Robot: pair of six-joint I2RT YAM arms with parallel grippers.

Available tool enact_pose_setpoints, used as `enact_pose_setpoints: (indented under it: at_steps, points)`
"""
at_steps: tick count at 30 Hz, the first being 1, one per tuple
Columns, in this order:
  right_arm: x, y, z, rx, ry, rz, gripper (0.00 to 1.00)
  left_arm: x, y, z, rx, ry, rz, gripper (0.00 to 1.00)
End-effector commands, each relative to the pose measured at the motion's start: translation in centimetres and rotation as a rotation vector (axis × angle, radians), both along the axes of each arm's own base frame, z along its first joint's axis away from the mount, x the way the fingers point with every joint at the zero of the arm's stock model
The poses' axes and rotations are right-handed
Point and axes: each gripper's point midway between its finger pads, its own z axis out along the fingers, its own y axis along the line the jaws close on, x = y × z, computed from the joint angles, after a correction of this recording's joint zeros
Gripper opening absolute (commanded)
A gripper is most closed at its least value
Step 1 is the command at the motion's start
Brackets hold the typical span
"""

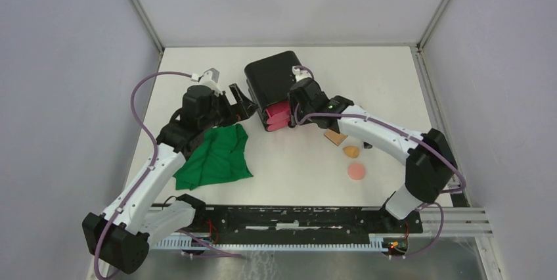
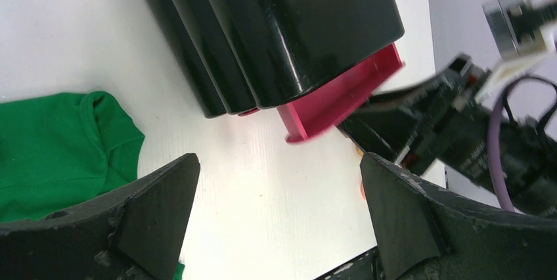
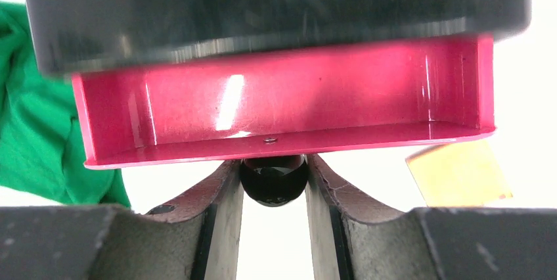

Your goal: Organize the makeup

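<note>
The black box (image 1: 272, 79) stands at the back middle with a pink drawer (image 3: 282, 106) pulled partly out. My right gripper (image 3: 272, 181) is shut on the drawer's black knob (image 3: 272, 188), one finger on each side. To the right of the drawer, a tan square pad (image 1: 335, 137), an orange teardrop sponge (image 1: 352, 152) and a pink round puff (image 1: 356, 171) lie on the table. The pad (image 3: 460, 173) also shows just past the drawer's corner. My left gripper (image 2: 279, 162) hangs open over bare table, left of the box, holding nothing.
A crumpled green cloth (image 1: 217, 156) lies under my left arm, left of the box. The right arm reaches across above the loose makeup. Grey walls close in the white table (image 1: 289, 175) on three sides.
</note>
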Motion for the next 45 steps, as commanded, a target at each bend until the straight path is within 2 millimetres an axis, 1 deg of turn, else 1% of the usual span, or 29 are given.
enact_pose_setpoints:
  at_steps: [1, 3, 6, 9, 10, 13, 14, 15, 16, 18, 20, 24, 26, 27, 29, 31, 32, 34, 36, 38, 40, 43, 45]
  points:
    - [-2.7, -2.0, 2.1, 0.024, -0.047, 0.014, 0.20, 0.5, 0.6, 0.9, 0.036, -0.047, 0.007, 1.00]
    - [-3.9, -2.8, 1.8, 0.029, -0.031, 0.010, 0.21, 0.7, 0.6, 0.5, 0.043, -0.040, 0.008, 1.00]
    - [-5.3, -3.6, 1.5, 0.049, -0.012, 0.007, 0.21, 0.9, 0.4, 0.2, 0.043, -0.032, 0.003, 1.00]
    - [-6.0, -4.2, 1.2, 0.051, -0.004, -0.003, 0.22, 1.1, 0.1, 0.0, 0.037, -0.028, -0.005, 1.00]
    - [-6.0, -4.3, 1.1, 0.051, -0.004, -0.005, 0.26, 1.2, 0.0, 0.0, 0.035, -0.027, -0.009, 1.00]
    - [-6.1, -4.1, 0.9, 0.051, 0.003, 0.009, 0.43, 1.2, -0.1, 0.0, 0.034, -0.025, -0.012, 1.00]
    - [-6.2, -4.0, 0.9, 0.050, 0.006, 0.014, 0.50, 1.2, -0.1, -0.1, 0.035, -0.024, -0.014, 1.00]
    - [-6.1, -3.9, 1.1, 0.050, 0.004, 0.018, 0.58, 1.2, -0.1, -0.1, 0.036, -0.023, -0.014, 1.00]
    - [-6.2, -4.0, 1.2, 0.046, 0.005, 0.020, 0.65, 1.2, -0.1, -0.1, 0.038, -0.023, -0.013, 1.00]
    - [-6.3, -4.3, 1.7, 0.038, -0.001, 0.021, 0.74, 1.1, 0.1, -0.1, 0.043, -0.025, -0.010, 1.00]
    - [-6.6, -5.0, 2.0, 0.022, 0.001, 0.012, 0.80, 1.0, 0.0, 0.0, 0.048, -0.029, -0.022, 1.00]
    - [-7.7, -6.0, 3.5, 0.033, -0.008, 0.018, 0.81, 0.9, 0.3, 0.5, 0.060, -0.038, -0.022, 1.00]
    - [-8.2, -6.9, 4.5, 0.027, -0.023, 0.020, 0.80, 0.9, 0.5, 0.8, 0.070, -0.044, -0.016, 1.00]
    - [-8.4, -7.6, 5.1, 0.010, -0.044, 0.015, 0.81, 0.9, 0.6, 1.0, 0.074, -0.048, -0.015, 1.00]
    - [-8.1, -10.4, 6.5, -0.049, -0.101, -0.067, 0.82, 0.9, 0.7, 1.2, 0.081, -0.054, -0.013, 1.00]
    - [-7.8, -12.5, 7.8, -0.068, -0.166, -0.131, 0.85, 0.7, 0.9, 1.2, 0.091, -0.057, -0.013, 1.00]
    - [-7.6, -13.4, 8.2, -0.068, -0.188, -0.163, 0.86, 0.7, 1.1, 1.2, 0.101, -0.061, -0.005, 1.00]
    - [-6.9, -15.4, 8.0, -0.088, -0.191, -0.231, 0.88, 0.7, 1.7, 1.3, 0.121, -0.073, 0.010, 1.00]
    - [-5.9, -17.9, 6.9, -0.109, -0.139, -0.322, 0.89, 0.4, 2.0, 1.3, 0.137, -0.076, 0.010, 1.00]
    - [-4.8, -19.6, 5.1, -0.086, -0.060, -0.398, 0.89, -0.1, 1.7, 1.2, 0.142, -0.064, -0.019, 0.99]
    - [-3.6, -20.3, 3.4, -0.041, 0.008, -0.451, 0.89, -0.6, 1.6, 0.8, 0.145, -0.040, -0.040, 0.99]
    - [-1.3, -21.1, 1.9, -0.005, 0.052, -0.512, 0.88, -1.3, 2.1, 0.4, 0.155, -0.030, -0.033, 0.99]
    - [0.6, -21.5, 1.0, 0.015, 0.066, -0.533, 0.85, -1.7, 2.5, 0.4, 0.156, -0.037, -0.013, 0.99]
